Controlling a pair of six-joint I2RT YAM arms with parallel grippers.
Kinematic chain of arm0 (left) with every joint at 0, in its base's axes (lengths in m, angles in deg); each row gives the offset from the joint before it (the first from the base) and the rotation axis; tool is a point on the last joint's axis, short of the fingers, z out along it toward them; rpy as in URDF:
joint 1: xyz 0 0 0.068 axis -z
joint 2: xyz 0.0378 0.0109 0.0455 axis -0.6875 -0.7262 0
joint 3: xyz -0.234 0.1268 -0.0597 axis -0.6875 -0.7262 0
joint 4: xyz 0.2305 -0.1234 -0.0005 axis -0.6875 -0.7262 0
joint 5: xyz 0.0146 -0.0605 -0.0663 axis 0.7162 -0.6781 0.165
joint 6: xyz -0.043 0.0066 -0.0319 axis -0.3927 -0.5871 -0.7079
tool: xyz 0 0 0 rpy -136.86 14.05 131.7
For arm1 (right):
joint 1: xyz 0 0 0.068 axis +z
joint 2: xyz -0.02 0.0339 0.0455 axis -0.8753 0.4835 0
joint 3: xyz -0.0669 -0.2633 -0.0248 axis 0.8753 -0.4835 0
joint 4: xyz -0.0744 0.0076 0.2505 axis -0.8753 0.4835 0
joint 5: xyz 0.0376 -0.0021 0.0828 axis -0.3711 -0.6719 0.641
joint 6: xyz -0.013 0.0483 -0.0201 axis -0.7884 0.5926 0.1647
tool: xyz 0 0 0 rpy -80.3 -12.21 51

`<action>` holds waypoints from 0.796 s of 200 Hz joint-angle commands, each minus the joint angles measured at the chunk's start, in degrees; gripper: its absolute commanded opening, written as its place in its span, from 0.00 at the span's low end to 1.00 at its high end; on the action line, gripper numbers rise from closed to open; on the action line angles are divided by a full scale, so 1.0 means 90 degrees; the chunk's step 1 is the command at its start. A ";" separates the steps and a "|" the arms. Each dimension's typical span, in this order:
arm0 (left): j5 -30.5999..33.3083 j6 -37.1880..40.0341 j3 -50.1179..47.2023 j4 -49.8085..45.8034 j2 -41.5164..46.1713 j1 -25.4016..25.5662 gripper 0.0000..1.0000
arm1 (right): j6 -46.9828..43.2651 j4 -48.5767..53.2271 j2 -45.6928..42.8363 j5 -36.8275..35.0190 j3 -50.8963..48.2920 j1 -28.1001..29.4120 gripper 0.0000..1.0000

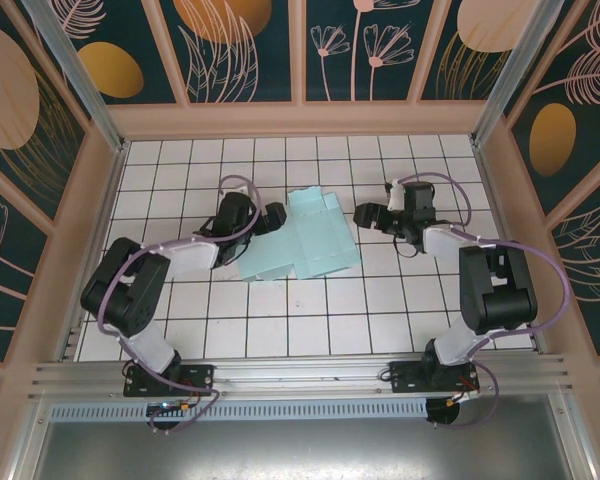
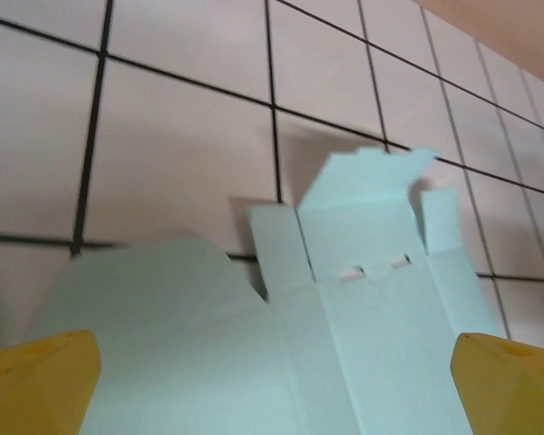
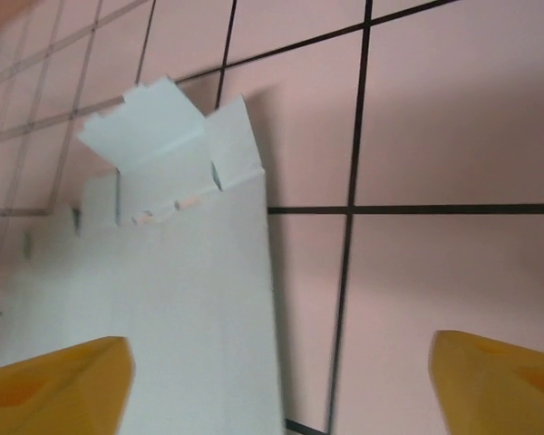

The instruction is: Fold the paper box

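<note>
The paper box (image 1: 305, 238) lies as a flat pale mint sheet with flaps on the white tiled table, between the two arms. My left gripper (image 1: 269, 217) sits at the sheet's left edge. In the left wrist view it (image 2: 276, 391) is open, yellow fingertips (image 2: 38, 381) wide apart, with the sheet (image 2: 372, 326) spread below them and a flap raised at its far end. My right gripper (image 1: 367, 214) hovers just right of the sheet. In the right wrist view it (image 3: 279, 390) is open over the sheet's (image 3: 163, 299) right edge, nothing between its fingers (image 3: 499, 385).
Wooden frame walls (image 1: 300, 118) enclose the tiled table (image 1: 310, 320) at the back and sides. An aluminium rail (image 1: 300, 375) with the arm bases runs along the near edge. Bare tiles lie in front of the sheet.
</note>
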 commanded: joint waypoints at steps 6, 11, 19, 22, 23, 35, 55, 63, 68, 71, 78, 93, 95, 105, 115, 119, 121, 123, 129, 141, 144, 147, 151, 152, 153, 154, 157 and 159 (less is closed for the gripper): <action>-0.0589 -0.0783 -0.0281 0.0733 0.0036 0.0458 0.97 | 0.0474 -0.0392 0.0351 0.0435 0.0131 0.0031 0.99; -0.0653 -0.0830 -0.0296 0.0813 -0.0007 0.0507 0.95 | 0.0517 -0.0379 0.0390 0.0456 0.0147 0.0040 0.99; -0.0730 -0.0925 -0.0278 0.0928 -0.0083 0.0553 0.91 | 0.0532 -0.0313 0.0458 0.0526 0.0202 0.0051 0.99; -0.0751 -0.0965 -0.0268 0.0958 -0.0130 0.0567 0.89 | 0.0528 -0.0301 0.0478 0.0548 0.0219 0.0051 0.99; -0.0762 -0.0970 -0.0265 0.0968 -0.0136 0.0563 0.89 | 0.0528 -0.0303 0.0488 0.0552 0.0225 0.0053 0.99; -0.0841 -0.1056 -0.0226 0.1045 -0.0368 0.0570 0.81 | 0.0640 -0.0230 0.0550 0.0392 0.0271 0.0076 0.99; -0.0684 -0.1070 -0.0204 0.0943 -0.0611 0.0569 0.66 | 0.0707 -0.0033 0.0704 0.0289 0.0402 0.0089 0.99; -0.0615 -0.1039 -0.0223 0.0881 -0.0670 0.0569 0.59 | 0.0760 -0.0104 0.0714 0.0344 0.0374 0.0110 0.99; -0.0588 -0.1020 -0.0239 0.0858 -0.0713 0.0568 0.54 | 0.0801 -0.0148 0.0728 0.0337 0.0364 0.0132 0.99; -0.0571 -0.1016 -0.0250 0.0839 -0.0730 0.0568 0.52 | 0.0818 -0.0180 0.0723 0.0326 0.0348 0.0154 0.99; -0.0540 -0.1020 -0.0279 0.0823 -0.0776 0.0570 0.45 | 0.0840 -0.0211 0.0746 0.0305 0.0346 0.0195 0.99; -0.0510 -0.1058 -0.0366 0.0831 -0.0891 0.0567 0.37 | 0.0823 -0.0198 0.0819 0.0294 0.0391 0.0297 0.93; -0.0510 -0.1062 -0.0376 0.0842 -0.0904 0.0564 0.36 | 0.0821 -0.0193 0.0832 0.0293 0.0405 0.0319 0.91; -0.0539 -0.1106 -0.0432 0.0870 -0.0988 0.0569 0.33 | 0.0799 -0.0159 0.0901 0.0293 0.0468 0.0378 0.84; -0.0559 -0.1146 -0.0486 0.0915 -0.1049 0.0565 0.28 | 0.0802 -0.0148 0.0982 0.0293 0.0518 0.0427 0.78; -0.0573 -0.1154 -0.0513 0.0927 -0.1077 0.0566 0.27 | 0.0801 -0.0149 0.1010 0.0302 0.0537 0.0448 0.76; -0.0564 -0.1156 -0.0528 0.0929 -0.1082 0.0569 0.27 | 0.0801 -0.0148 0.1024 0.0302 0.0549 0.0461 0.75; -0.0560 -0.1160 -0.0534 0.0935 -0.1088 0.0570 0.26 | 0.0794 -0.0148 0.1032 0.0315 0.0557 0.0457 0.75; -0.0544 -0.1170 -0.0561 0.0935 -0.1112 0.0570 0.26 | 0.0792 -0.0157 0.1075 0.0320 0.0575 0.0480 0.73; -0.0489 -0.1161 -0.0609 0.0912 -0.1153 0.0570 0.25 | 0.0782 -0.0199 0.1123 0.0348 0.0593 0.0505 0.71; -0.0477 -0.1163 -0.0613 0.0904 -0.1163 0.0565 0.25 | 0.0773 -0.0218 0.1134 0.0359 0.0595 0.0513 0.71; -0.0464 -0.1161 -0.0614 0.0885 -0.1180 0.0557 0.25 | 0.0772 -0.0234 0.1150 0.0361 0.0593 0.0514 0.71; -0.0461 -0.1163 -0.0619 0.0872 -0.1201 0.0554 0.25 | 0.0772 -0.0262 0.1167 0.0378 0.0588 0.0518 0.70; -0.0456 -0.1162 -0.0617 0.0872 -0.1204 0.0557 0.25 | 0.0772 -0.0269 0.1174 0.0379 0.0585 0.0521 0.70; -0.0449 -0.1156 -0.0625 0.0871 -0.1201 0.0554 0.25 | 0.0772 -0.0282 0.1178 0.0385 0.0589 0.0518 0.70; -0.0445 -0.1154 -0.0629 0.0871 -0.1204 0.0557 0.25 | 0.0772 -0.0283 0.1180 0.0393 0.0586 0.0516 0.69; -0.0442 -0.1151 -0.0642 0.0871 -0.1226 0.0552 0.24 | 0.0772 -0.0292 0.1190 0.0413 0.0586 0.0518 0.69; -0.0441 -0.1156 -0.0648 0.0871 -0.1234 0.0553 0.24 | 0.0772 -0.0301 0.1203 0.0430 0.0591 0.0516 0.68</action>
